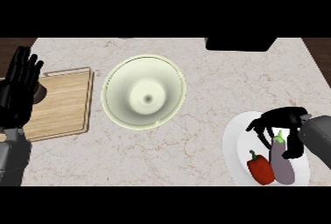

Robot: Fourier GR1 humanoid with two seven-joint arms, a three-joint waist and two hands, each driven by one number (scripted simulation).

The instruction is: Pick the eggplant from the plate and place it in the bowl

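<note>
Grasping step in hand, by my read: right hand sits over the far part of the white plate, fingers and thumb curled round the stem end of the eggplant; eggplant lies lengthwise on the plate at near right, stem pointing far, apparently not lifted yet.

Red pepper lies just left of the eggplant, close enough that I can't tell whether they touch; so lift straight up first, no sideways drag, or the pepper likely gets nudged.

Grip is near one end, so the body will probably swing down once clear; I'd get good height before moving.

Bowl is well apart, far-left of the plate, bare marble counter between; path looks unobstructed. Carry left and far, stop over the bowl's middle, lower inside the rim, then let go; a smooth rounded eggplant could roll out if released on the rim.

Left hand rests open, fingers up, at the left edge by the wooden cutting board; well out of the path.
</note>
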